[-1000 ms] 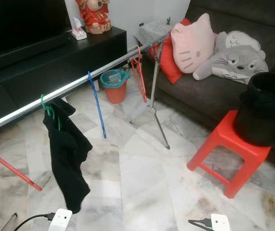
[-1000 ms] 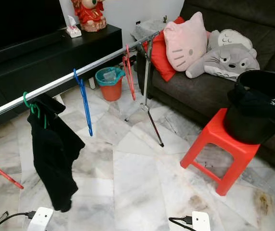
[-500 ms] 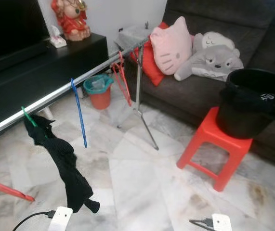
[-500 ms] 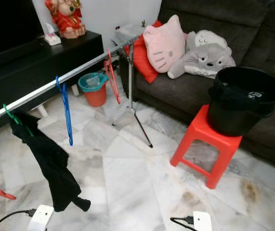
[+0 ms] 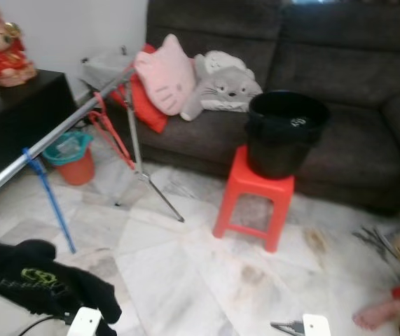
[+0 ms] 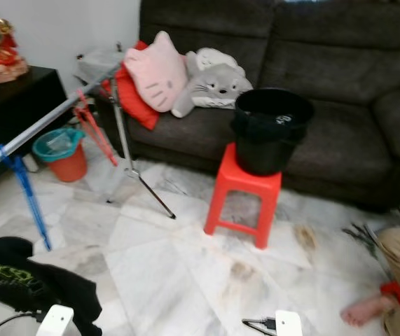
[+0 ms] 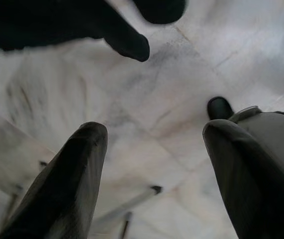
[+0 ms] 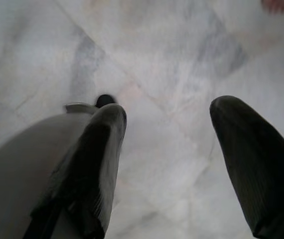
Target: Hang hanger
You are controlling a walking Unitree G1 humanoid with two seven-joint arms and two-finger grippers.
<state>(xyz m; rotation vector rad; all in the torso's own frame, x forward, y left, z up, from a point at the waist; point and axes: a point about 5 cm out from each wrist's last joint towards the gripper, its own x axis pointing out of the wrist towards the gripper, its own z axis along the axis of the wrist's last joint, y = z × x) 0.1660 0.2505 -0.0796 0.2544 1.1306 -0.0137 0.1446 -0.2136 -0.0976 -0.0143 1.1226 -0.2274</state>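
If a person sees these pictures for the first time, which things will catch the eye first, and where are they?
A black bucket stands on a bright red stool in the middle of the marble floor, in front of the dark sofa. On the sofa's left end lie a pink cat cushion and a grey plush toy, and a metal drying rail with a blue hanger runs away to the left.

Open marble floor (image 5: 185,273) ahead. Obstacles: red stool (image 5: 254,204) bearing black bucket (image 5: 286,131) before the sofa (image 5: 354,84); rail (image 5: 52,136) and tripod leg (image 5: 159,198) left; black garment (image 5: 38,280) low left; person's foot (image 5: 378,315) far right.
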